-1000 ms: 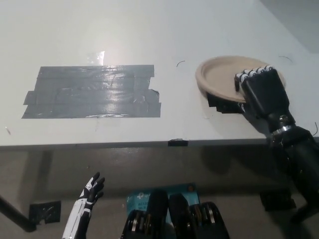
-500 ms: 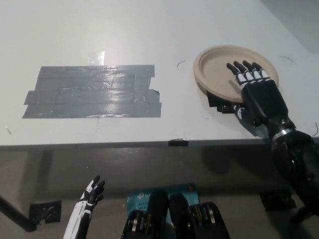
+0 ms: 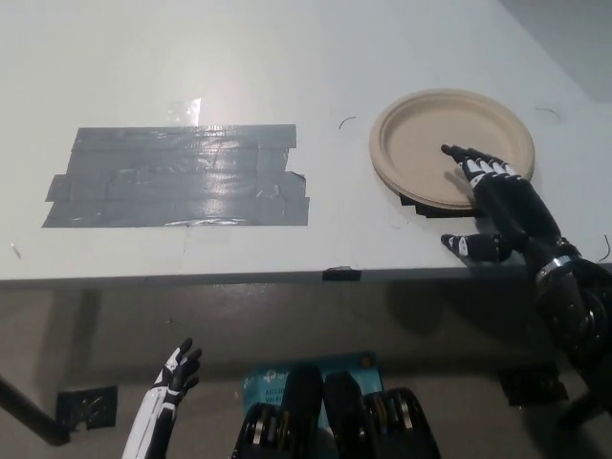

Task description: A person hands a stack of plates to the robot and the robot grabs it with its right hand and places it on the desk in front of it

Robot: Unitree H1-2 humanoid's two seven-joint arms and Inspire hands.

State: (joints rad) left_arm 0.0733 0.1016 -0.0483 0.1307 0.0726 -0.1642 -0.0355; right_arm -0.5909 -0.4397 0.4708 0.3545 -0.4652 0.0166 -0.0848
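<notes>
plates [image 3: 430, 134] empty on desk [image 3: 287, 57], right hand [image 3: 502, 203] fingers spread, left hand [image 3: 168, 384] splayed low

Matt paper-like plates [image 3: 435, 134]; glossy grey tape [image 3: 177, 177]; smooth white desk [image 3: 287, 57].

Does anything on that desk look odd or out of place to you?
Nothing is spilled or broken. The stack of plates lies flat, with a dark patch poking out under its near edge. The grey tape patch is ragged, its strips overlapping unevenly. The right hand is open at the plates' rim; the left hand hangs low.
</notes>
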